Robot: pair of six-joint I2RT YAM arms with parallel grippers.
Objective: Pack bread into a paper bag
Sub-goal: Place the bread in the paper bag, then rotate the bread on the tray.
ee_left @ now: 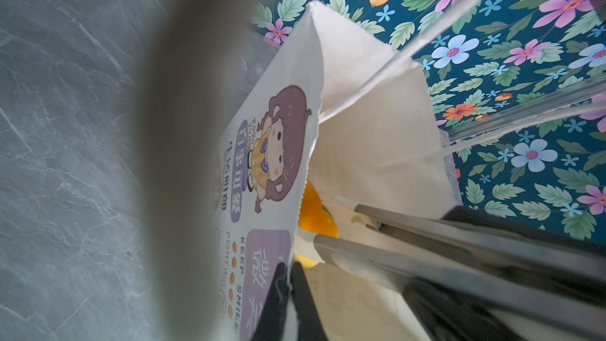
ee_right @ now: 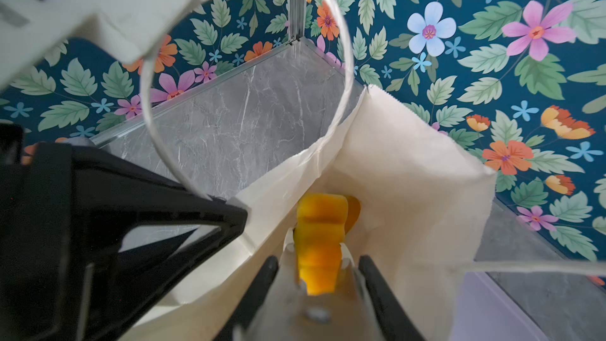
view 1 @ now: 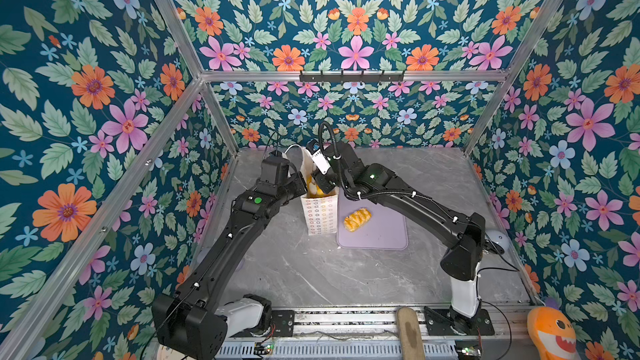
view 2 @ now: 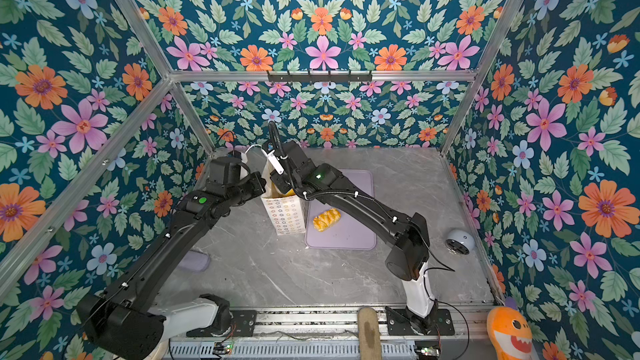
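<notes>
The white paper bag (view 1: 320,214) (view 2: 285,214) stands upright on the table left of a purple mat (view 1: 377,233). My left gripper (ee_left: 290,268) is shut on the bag's rim, holding the printed wall (ee_left: 272,159). My right gripper (ee_right: 318,261) holds metal tongs (ee_right: 287,293) that reach into the bag's mouth. The tong tips hold a blocky golden-orange bread (ee_right: 319,224) (ee_left: 319,218) inside the cream interior (ee_right: 393,175). A second orange piece (ee_right: 353,208) shows behind it. A braided glazed roll (view 1: 357,220) (view 2: 326,219) lies on the mat.
A grey dome-shaped device (view 2: 460,241) sits by the right wall. A lilac object (view 2: 194,261) lies under my left arm. A wooden handle (view 1: 410,330) and an orange plush shark (view 1: 550,334) are at the front edge. A black hook rail (view 1: 351,76) is on the back wall.
</notes>
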